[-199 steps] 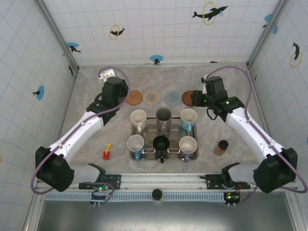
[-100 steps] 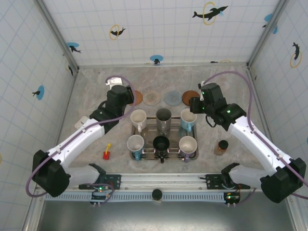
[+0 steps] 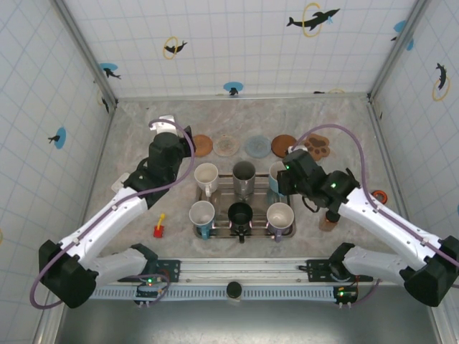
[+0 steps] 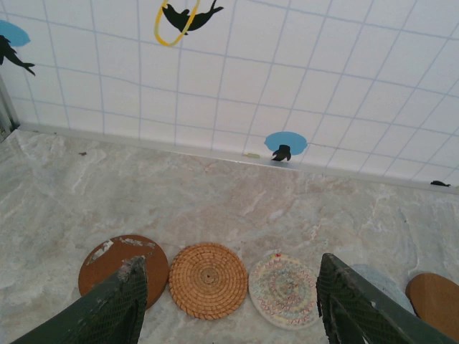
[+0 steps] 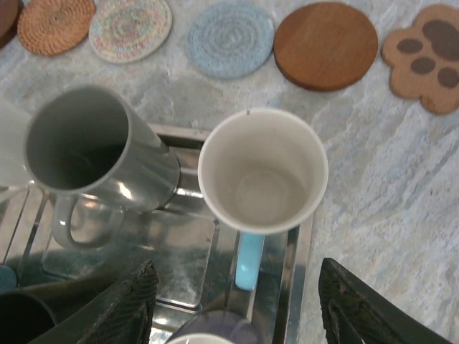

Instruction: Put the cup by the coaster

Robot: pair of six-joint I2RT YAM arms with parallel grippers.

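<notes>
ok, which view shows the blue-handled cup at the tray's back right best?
Right wrist: the blue-handled cup sits mid-frame, just ahead of the right gripper, jaws open; rim, inside and handle all clear. Top external has it partly hidden under that gripper.

I log: blue-handled cup half under right arm; purple mug cut at bottom edge; wooden coaster cut at right edge.

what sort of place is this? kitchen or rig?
Likely an enclosed robot test cell, not a kitchen: white grid-tiled walls with dolphin stickers, a marble-look tabletop, and a steel tray of ceramic mugs staged before a row of round coasters.
</notes>
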